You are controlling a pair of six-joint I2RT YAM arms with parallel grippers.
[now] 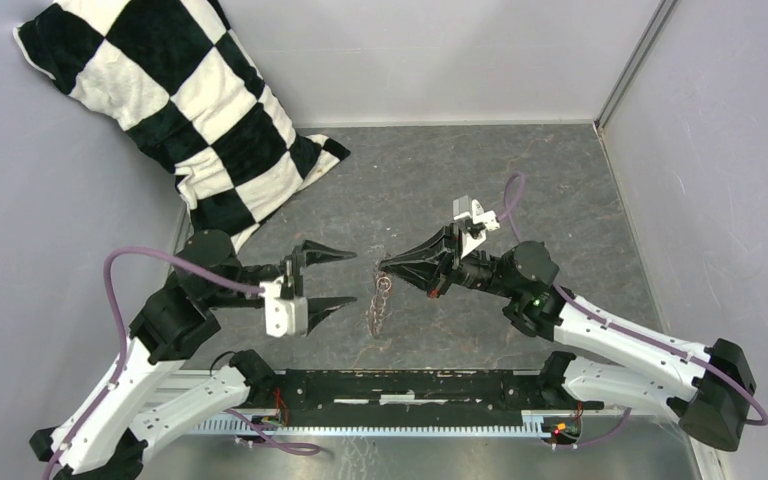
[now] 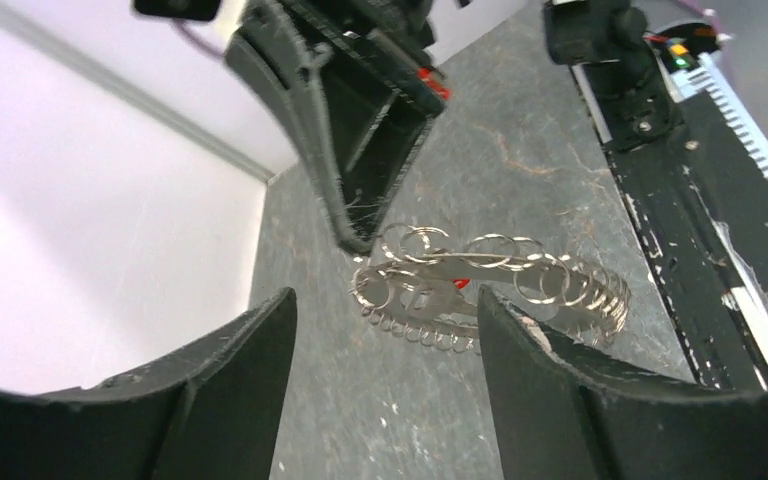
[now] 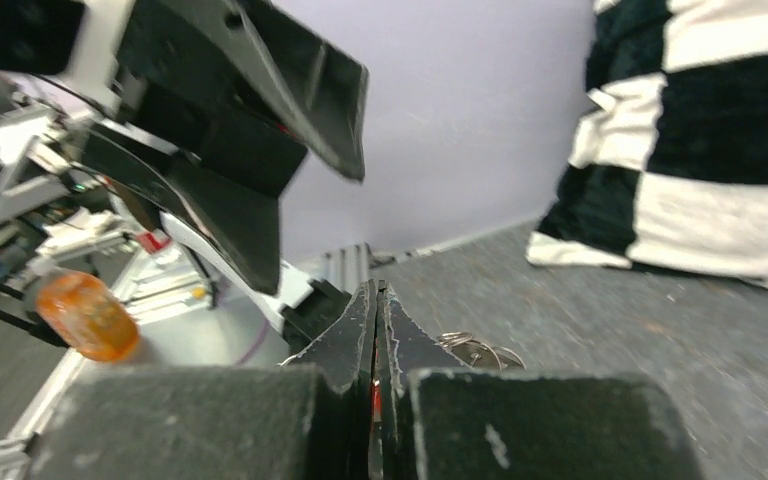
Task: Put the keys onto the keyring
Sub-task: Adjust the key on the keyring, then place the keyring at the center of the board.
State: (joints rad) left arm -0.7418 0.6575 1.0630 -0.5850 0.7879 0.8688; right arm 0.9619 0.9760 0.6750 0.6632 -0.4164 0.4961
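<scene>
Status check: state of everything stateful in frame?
left end effector, open, holding nothing, beside the keyring
right end effector, shut, tips at the keyring's end; grip unclear
keyring, between both end effectors
key, not discernible within the keyring
checkered pillow, slumped in the far left corner

The keyring (image 2: 520, 285), a chain of small silver rings with a red tag (image 2: 460, 284), formed a flattened loop reaching the right end effector's tips; whether they gripped it was unclear. The key could not be picked out among the rings.
</scene>
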